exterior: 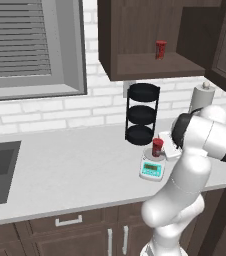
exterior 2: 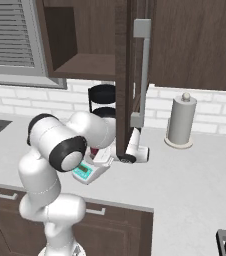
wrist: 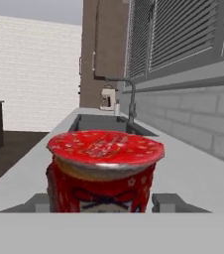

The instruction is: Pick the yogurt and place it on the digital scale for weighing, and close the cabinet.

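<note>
**On the scale: yogurt set down, cabinet open**

Above the counter (exterior: 60, 170), the cabinet (exterior: 150, 65) stands open, its door (exterior 2: 130, 75) swung outward and a second red cup (exterior: 160, 49) on its shelf. Below, the arm (exterior: 185, 190) reaches to the scale (exterior: 152, 167), where the yogurt (exterior: 157, 146) stands upright on the plate. The gripper (wrist: 104, 202) sits low around the cup, fingers (wrist: 168, 202) at either side; contact cannot be told.

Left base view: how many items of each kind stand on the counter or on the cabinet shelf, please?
Red yogurt cups: 2, one on the digital scale, one on the cabinet shelf
Digital scale: 1
Black tiered rack: 1
Paper towel roll: 1
Total: 5
</note>
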Tool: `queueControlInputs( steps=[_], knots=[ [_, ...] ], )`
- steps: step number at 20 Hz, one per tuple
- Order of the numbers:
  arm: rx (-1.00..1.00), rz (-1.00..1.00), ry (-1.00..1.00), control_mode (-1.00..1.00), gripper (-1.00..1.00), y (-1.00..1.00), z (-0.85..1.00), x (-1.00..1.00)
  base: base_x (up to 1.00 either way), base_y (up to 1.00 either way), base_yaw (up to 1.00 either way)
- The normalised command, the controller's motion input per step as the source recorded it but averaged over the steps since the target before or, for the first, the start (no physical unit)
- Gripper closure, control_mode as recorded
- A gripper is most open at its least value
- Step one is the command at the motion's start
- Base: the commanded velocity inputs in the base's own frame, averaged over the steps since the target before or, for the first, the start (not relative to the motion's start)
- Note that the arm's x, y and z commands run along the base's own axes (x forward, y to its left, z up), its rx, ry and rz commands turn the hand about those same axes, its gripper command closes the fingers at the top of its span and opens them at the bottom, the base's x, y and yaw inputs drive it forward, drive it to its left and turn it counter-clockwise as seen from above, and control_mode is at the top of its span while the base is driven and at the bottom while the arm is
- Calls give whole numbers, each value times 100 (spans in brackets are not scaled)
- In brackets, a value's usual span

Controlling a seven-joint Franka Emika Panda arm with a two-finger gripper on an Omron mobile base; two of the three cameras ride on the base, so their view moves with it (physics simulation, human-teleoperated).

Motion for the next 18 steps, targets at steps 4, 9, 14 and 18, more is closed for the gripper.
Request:
queueControlInputs(
  steps=[4,9,14,18],
  knots=[
    [0,0,0,-100,-100,0,-1,1,0,0,0],
    [0,0,0,-100,-100,-4,0,0,0,0,0],
    [0,0,0,-100,-100,-14,0,0,0,0,0],
    [0,0,0,-100,-100,-26,0,-6,0,0,0]
  ],
)
